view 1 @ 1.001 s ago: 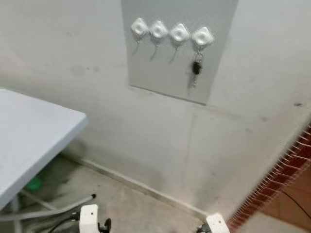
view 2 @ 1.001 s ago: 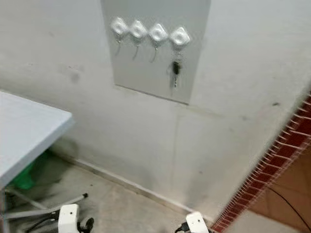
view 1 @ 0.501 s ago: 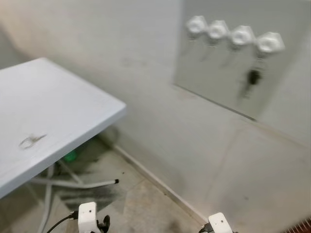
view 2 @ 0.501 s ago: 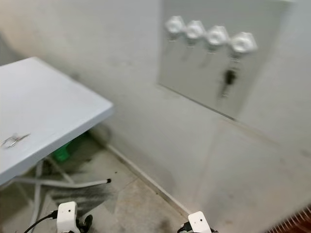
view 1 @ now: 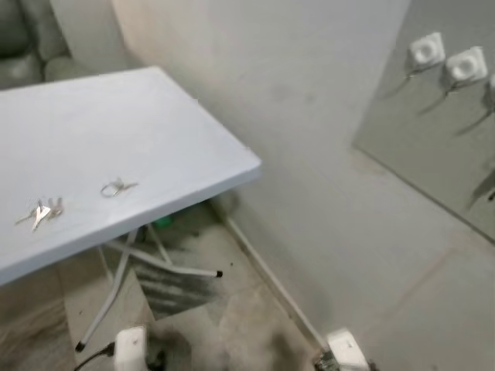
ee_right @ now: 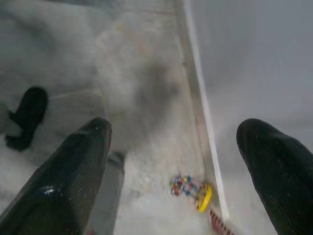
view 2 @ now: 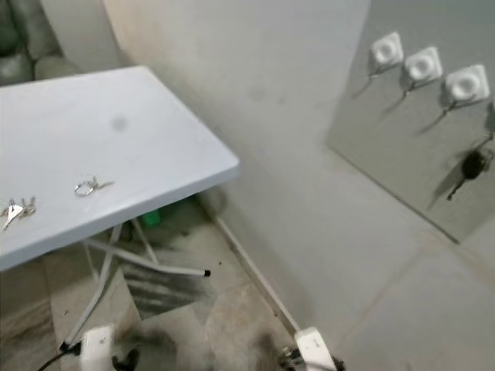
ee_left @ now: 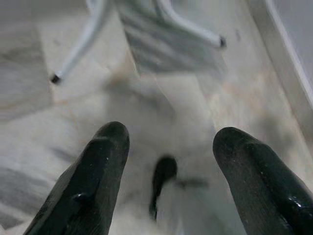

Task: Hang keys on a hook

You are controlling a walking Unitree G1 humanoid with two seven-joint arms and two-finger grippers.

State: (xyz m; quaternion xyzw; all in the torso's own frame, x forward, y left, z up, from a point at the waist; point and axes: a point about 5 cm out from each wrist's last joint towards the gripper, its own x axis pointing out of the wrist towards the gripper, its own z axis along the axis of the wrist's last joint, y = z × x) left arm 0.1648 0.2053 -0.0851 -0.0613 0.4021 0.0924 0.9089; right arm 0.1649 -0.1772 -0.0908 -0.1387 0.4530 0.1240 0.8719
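Two sets of keys lie on the white table [view 1: 155, 116]: a small key ring [view 1: 116, 187] and a bunch of keys [view 1: 39, 212] nearer its left end. On the wall to the right, a grey panel [view 2: 402, 147] carries a row of white hooks [view 2: 421, 66]. A key with a black fob [view 2: 468, 166] hangs from the rightmost hook in view. Both arms hang low over the floor, far from the table and the hooks. My left gripper [ee_left: 168, 137] is open with nothing between its fingers. My right gripper [ee_right: 176, 132] is open too, above the floor by the skirting.
The table stands on thin white folding legs [view 1: 116, 286], with a green object [view 1: 161, 222] beneath it by the wall. A small colourful item [ee_right: 188, 188] lies on the floor at the skirting. A dark sofa [view 1: 23, 39] sits beyond the table's far end.
The camera has swung left: the hook panel slid to the right edge and the table top with its two key sets came into view. Both arms still hang low.
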